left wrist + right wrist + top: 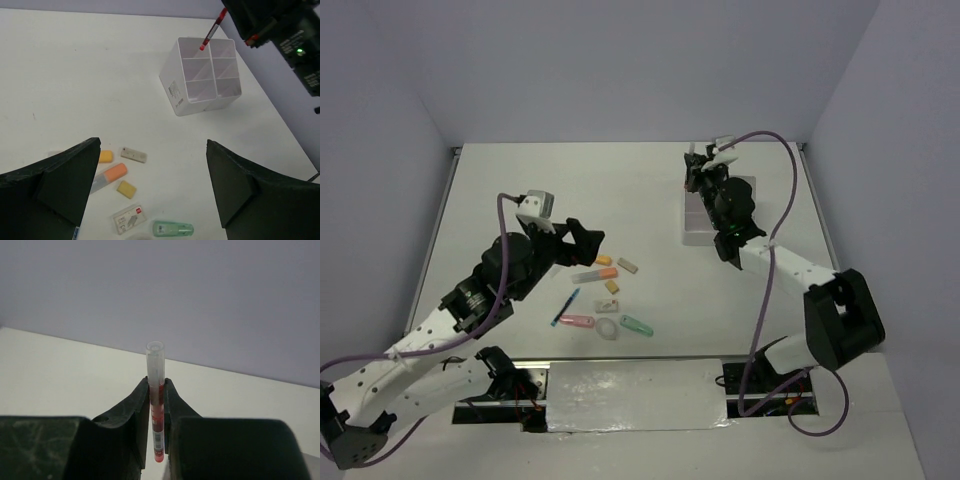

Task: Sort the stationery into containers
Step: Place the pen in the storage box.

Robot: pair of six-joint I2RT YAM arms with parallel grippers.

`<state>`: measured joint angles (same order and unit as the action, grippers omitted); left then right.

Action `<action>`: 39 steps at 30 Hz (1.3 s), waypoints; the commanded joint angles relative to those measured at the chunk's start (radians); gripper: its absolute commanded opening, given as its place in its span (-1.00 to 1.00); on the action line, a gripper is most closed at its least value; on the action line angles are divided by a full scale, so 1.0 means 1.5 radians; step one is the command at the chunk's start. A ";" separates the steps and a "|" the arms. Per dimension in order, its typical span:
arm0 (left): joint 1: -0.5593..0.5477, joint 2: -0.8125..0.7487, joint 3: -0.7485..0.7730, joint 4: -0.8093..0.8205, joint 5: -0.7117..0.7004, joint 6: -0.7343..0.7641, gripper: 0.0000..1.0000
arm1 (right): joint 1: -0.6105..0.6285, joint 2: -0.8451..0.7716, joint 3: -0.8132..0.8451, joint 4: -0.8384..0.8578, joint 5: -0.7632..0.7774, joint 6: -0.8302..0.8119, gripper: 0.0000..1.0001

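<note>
The white container block (176, 90) stands at the far right of the table, its square compartments open upward. My right gripper (156, 386) is shut on a thin red pen (156, 415) and holds it upright. In the left wrist view the red pen (211, 31) hangs tip down over a far compartment. My left gripper (152, 145) is open above the loose stationery, with nothing between its fingers. Below it lie an orange highlighter (112, 175), two yellow erasers (126, 189), a white eraser (133, 154), a labelled eraser (129, 218) and a green piece (173, 229).
In the top view a blue pen (566, 306), a pink piece (577, 321) and a clear ring (607, 329) lie near the front of the pile. The right arm (790, 265) reaches over the container (698, 232). White walls close in the table on three sides.
</note>
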<state>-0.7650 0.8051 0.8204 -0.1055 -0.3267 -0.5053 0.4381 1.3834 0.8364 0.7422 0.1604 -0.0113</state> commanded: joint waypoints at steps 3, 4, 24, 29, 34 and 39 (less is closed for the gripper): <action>-0.006 -0.033 -0.037 0.001 0.027 -0.010 0.99 | -0.019 0.090 0.025 0.179 0.080 -0.162 -1.00; -0.007 -0.032 -0.036 -0.001 0.032 -0.009 0.99 | -0.025 0.100 0.025 0.193 0.078 -0.169 -1.00; -0.016 0.024 -0.046 0.031 0.072 0.008 0.99 | -0.089 0.221 0.013 0.271 -0.018 -0.114 -0.92; -0.016 0.024 -0.053 0.032 0.069 0.009 0.99 | -0.093 0.232 -0.008 0.293 -0.023 -0.107 -0.78; -0.016 0.018 -0.050 0.031 0.058 0.012 0.99 | -0.096 0.233 -0.015 0.293 -0.036 -0.098 -0.79; -0.016 0.013 -0.051 0.030 0.056 0.014 0.99 | -0.097 0.233 -0.015 0.292 -0.038 -0.099 -0.37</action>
<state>-0.7826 0.8417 0.7460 -0.1024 -0.2317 -0.5003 0.3000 1.7279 0.8177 1.1007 0.1108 -0.1654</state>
